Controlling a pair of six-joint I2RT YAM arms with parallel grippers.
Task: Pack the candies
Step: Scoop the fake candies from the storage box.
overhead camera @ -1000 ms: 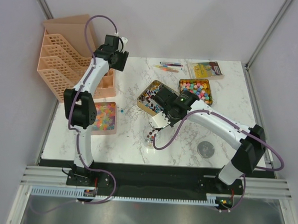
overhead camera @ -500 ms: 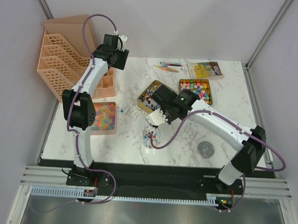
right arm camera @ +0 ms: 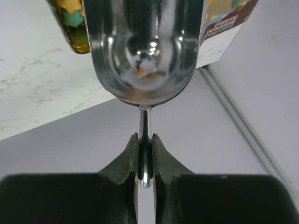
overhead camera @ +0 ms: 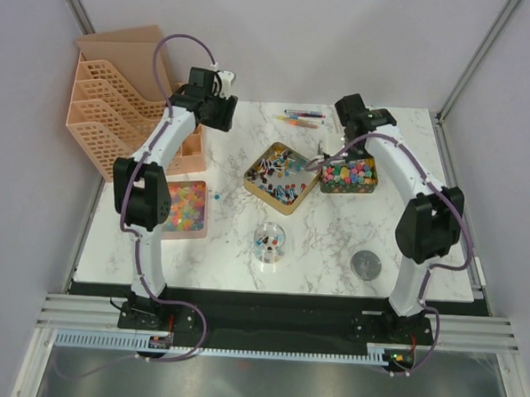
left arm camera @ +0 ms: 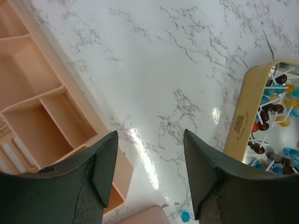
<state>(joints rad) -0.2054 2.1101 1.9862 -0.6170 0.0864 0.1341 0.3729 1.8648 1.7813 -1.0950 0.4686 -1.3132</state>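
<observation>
Candies lie in several places: colourful lumps in a dark tin (overhead camera: 348, 175), dark wrapped ones on sticks in a yellow tin (overhead camera: 280, 173), bead-like ones in a pink tray (overhead camera: 185, 208), and a few in a clear bowl (overhead camera: 270, 241). My right gripper (overhead camera: 361, 122) is at the back right, above the dark tin. In the right wrist view it (right arm camera: 145, 140) is shut on the thin handle of a shiny metal scoop (right arm camera: 145, 51), whose bowl looks empty. My left gripper (overhead camera: 218, 114) is open and empty above the marble, with the yellow tin (left arm camera: 261, 116) at its right.
A peach desk organizer (overhead camera: 119, 102) stands at the back left and shows in the left wrist view (left arm camera: 42, 112). Thin coloured pens (overhead camera: 300, 118) lie at the back. A printed box (right arm camera: 224, 23) lies behind the dark tin. A round lid (overhead camera: 366, 263) lies front right. A loose blue bead (left arm camera: 185, 216) is on the marble.
My right arm has swung from over the clear bowl to the back right, above the dark tin, leaving the bowl uncovered. My left gripper has shifted slightly right.
</observation>
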